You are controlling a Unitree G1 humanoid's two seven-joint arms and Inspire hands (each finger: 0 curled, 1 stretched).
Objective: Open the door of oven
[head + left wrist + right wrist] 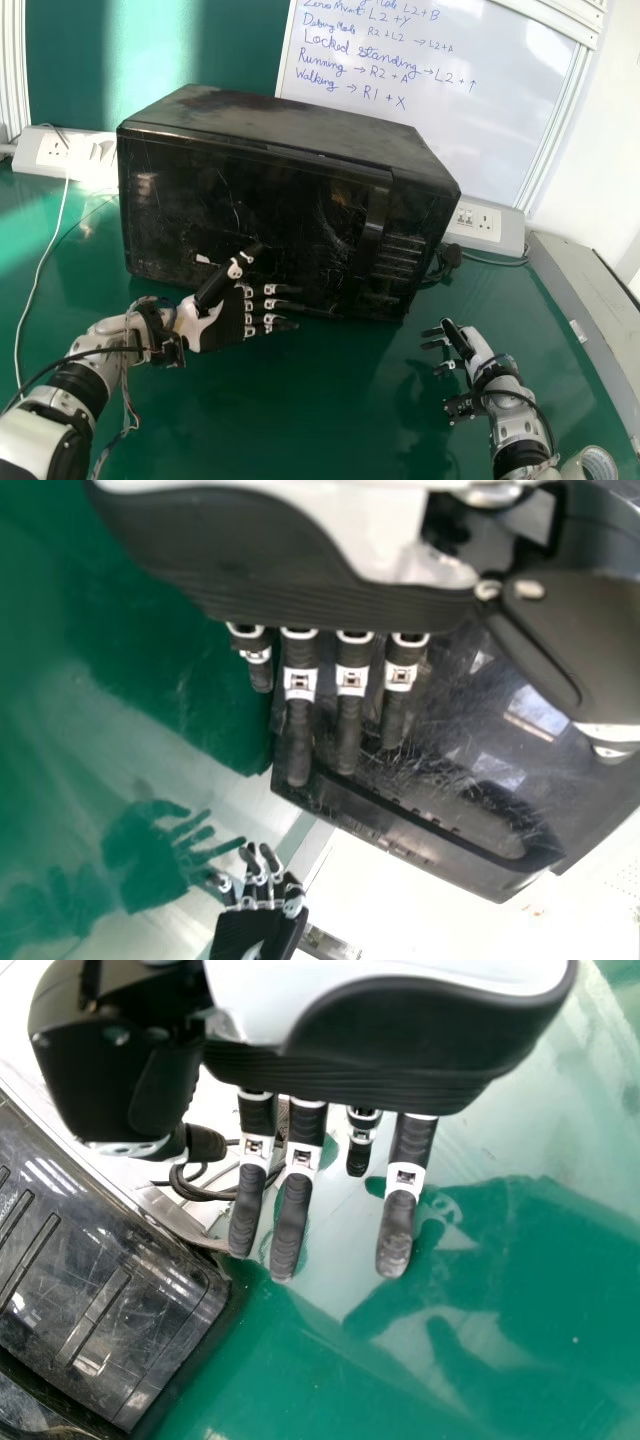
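The microwave oven [310, 128] stands at twelve o'clock, door [230, 215] closed; pulling it open seems wholly left to do. From the door handle [374, 228], the left hand [212, 325] lies at eight o'clock, the right hand [482, 352] at five, fingers extended, both empty. The left may block the door's swing. A tape roll [607, 462] lies at the table's five o'clock.

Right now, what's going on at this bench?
A robot faces a scratched, black, box-shaped oven on a glossy green table, apparently to open it. The left hand, fingers straight, is in front of the door, left of the upright black handle. The right hand is open near the oven's right side. Door's shut; neither hand grips the handle.
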